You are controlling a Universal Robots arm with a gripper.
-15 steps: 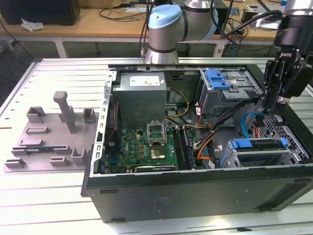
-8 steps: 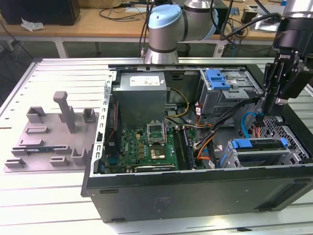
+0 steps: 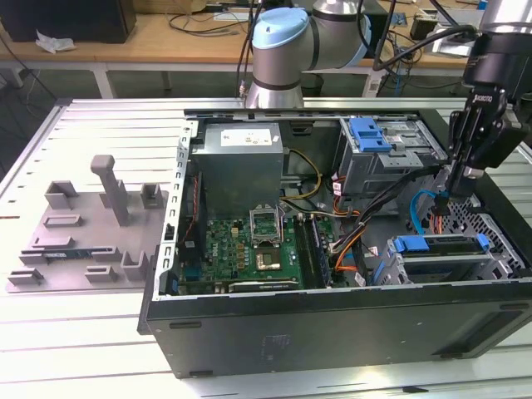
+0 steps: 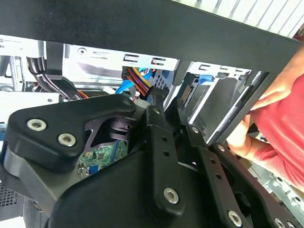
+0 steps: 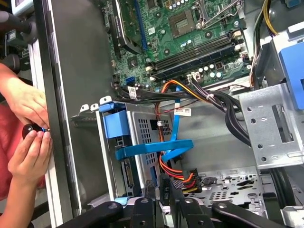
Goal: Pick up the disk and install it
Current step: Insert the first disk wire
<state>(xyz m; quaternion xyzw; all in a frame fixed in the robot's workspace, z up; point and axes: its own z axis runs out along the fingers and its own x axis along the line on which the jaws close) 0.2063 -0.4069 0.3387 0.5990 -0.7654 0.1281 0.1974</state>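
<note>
- Gripper, black, hangs over the right end (as the exterior view shows it) of the open black computer case; it is mostly shut, with a small gap.
- Silver hard drive in a blue plastic frame, the disk, sits slotted low in the case, just below the gripper, long axis along the near wall.
- First wrist view adds a person's hands at the case's outer wall.

The arm runs off the exterior view's upper edge. In the first wrist view the picture's edge cuts the gripper and a person's hands. The case wall half hides the small black object they pinch.
</note>
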